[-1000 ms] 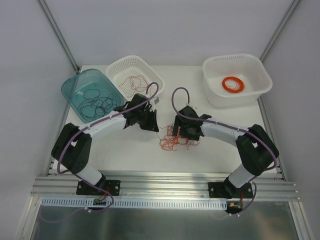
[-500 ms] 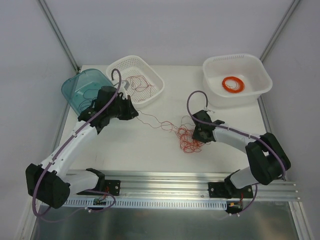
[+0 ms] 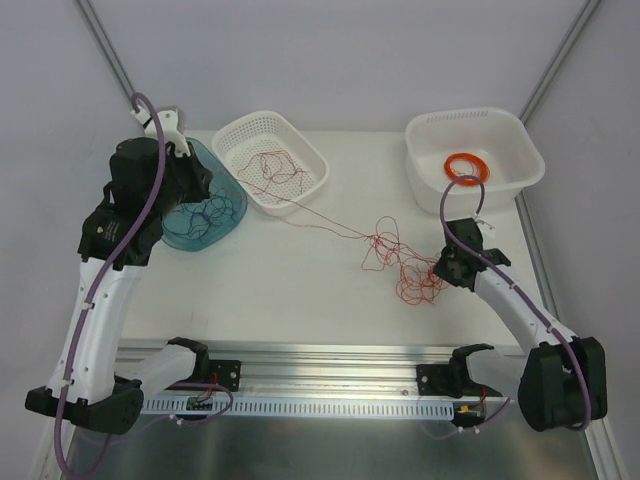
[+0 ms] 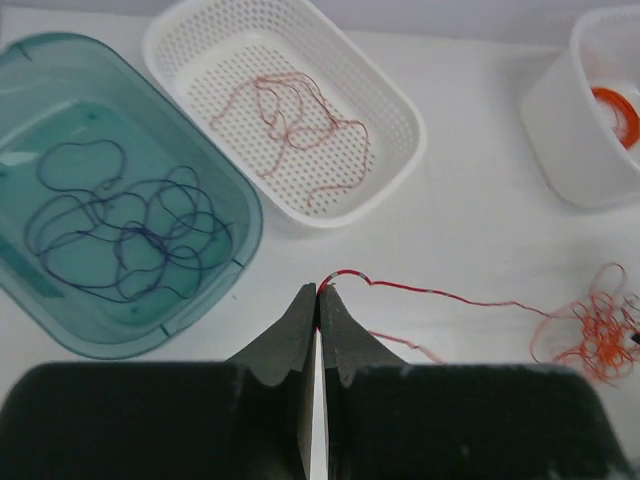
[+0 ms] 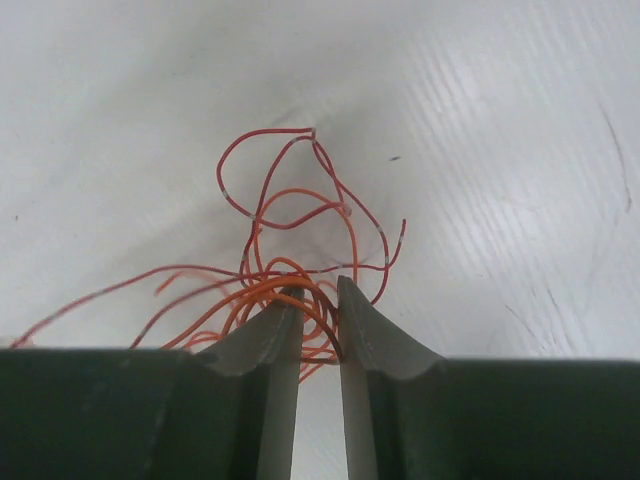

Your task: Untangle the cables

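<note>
left gripper (image 4: 319,292) clenched, tips pinching one red strand (image 4: 440,294) partway along. It hangs high over the counter (image 3: 300,290), just near-left of the white mesh basket (image 4: 180,40). The strand leaves the tips, passes the basket's near corner and runs out right into the tangle (image 3: 412,283). right gripper (image 5: 320,290) is down at the counter, well right of the basket and nearer the arm bases, grasping the tangle: jaws pulled in on its orange-red loops with a slim gap between the tips, red loops fanning out beyond them. Rest of the tangle lies on the counter on the gripper's basket side. In the basket: a loose reddish wire (image 4: 300,120). teal bin (image 4: 60,70) just left of the basket holds dark navy wires (image 4: 130,235). white tub (image 3: 470,200) far right of the basket holds a thick orange coil (image 4: 610,100).
</note>
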You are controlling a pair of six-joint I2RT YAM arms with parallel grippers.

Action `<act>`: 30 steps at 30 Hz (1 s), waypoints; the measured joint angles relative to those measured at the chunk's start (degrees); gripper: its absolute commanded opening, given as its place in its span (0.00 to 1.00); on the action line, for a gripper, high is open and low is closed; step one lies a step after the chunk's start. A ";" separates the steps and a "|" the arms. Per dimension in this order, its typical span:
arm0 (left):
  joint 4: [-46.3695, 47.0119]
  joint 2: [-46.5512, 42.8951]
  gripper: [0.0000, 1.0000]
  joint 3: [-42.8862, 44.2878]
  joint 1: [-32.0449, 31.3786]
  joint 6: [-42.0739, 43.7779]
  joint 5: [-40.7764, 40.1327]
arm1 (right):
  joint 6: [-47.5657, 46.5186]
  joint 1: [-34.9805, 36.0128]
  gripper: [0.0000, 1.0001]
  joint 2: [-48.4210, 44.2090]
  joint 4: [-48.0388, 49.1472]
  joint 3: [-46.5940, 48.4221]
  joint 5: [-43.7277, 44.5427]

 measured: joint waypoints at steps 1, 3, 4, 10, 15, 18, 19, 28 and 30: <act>-1.22 0.00 0.00 2.12 0.02 0.63 -2.25 | -0.24 -1.70 0.22 -0.61 -0.70 0.00 -0.55; -3.13 0.00 0.00 5.49 0.00 1.77 -6.10 | -0.59 -4.74 0.22 -1.60 -1.84 0.02 -1.77; -4.00 -0.04 0.00 6.93 0.00 2.36 -7.93 | -0.79 -6.14 0.22 -2.01 -2.43 0.07 -2.49; -7.37 -0.70 0.00 9.22 0.02 5.66 -18.95 | -1.55 -12.46 0.22 -2.62 -5.84 0.48 -5.01; -8.44 -0.83 0.00 9.07 0.74 7.06 -23.78 | -2.78 -14.45 0.25 -2.49 -8.17 1.77 -5.09; -8.52 -1.60 0.00 7.78 0.74 7.21 -22.14 | -3.93 -14.47 0.28 -2.23 -8.63 3.04 -5.73; -8.35 -1.95 0.00 7.02 0.74 7.19 -20.41 | -4.39 -14.49 0.28 -2.19 -8.74 3.48 -6.14; -7.91 -3.82 0.00 0.13 0.74 6.93 -5.62 | -10.51 -11.80 0.70 -1.66 -9.64 7.13 -8.17; -7.39 -4.00 0.00 -0.83 0.74 6.67 -2.29 | -12.09 -7.78 0.72 -1.73 -9.66 8.72 -8.85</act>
